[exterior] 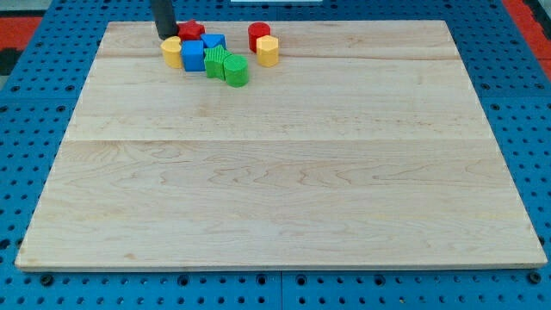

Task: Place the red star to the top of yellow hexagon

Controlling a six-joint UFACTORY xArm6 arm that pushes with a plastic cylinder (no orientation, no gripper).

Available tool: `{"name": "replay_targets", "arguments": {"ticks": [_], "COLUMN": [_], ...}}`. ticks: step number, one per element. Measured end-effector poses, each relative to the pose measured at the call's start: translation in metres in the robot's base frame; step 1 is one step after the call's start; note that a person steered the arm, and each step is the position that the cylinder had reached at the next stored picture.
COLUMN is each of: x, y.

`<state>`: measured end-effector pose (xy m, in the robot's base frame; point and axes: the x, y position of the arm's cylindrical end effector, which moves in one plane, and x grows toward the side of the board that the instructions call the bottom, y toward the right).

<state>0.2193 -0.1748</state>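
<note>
The red star point(192, 31) lies near the view's top, at the top of a tight cluster of blocks. The yellow hexagon point(268, 51) stands to the cluster's right, with a red cylinder point(258, 34) touching it at its upper left. My tip point(165, 37) is down on the board just left of the red star, close to it or touching it, and just above a second yellow block point(172, 52). The red star is well to the left of the yellow hexagon.
Two blue blocks point(193, 55) point(213, 41) sit below and to the right of the red star. Two green blocks point(215, 62) point(235, 71) lie at the cluster's lower right. The board's top edge point(344, 21) is close behind the blocks.
</note>
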Motion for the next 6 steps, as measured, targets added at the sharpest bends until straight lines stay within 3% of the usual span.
{"name": "replay_targets", "arguments": {"ticks": [6], "x": [0.007], "y": [0.145]}}
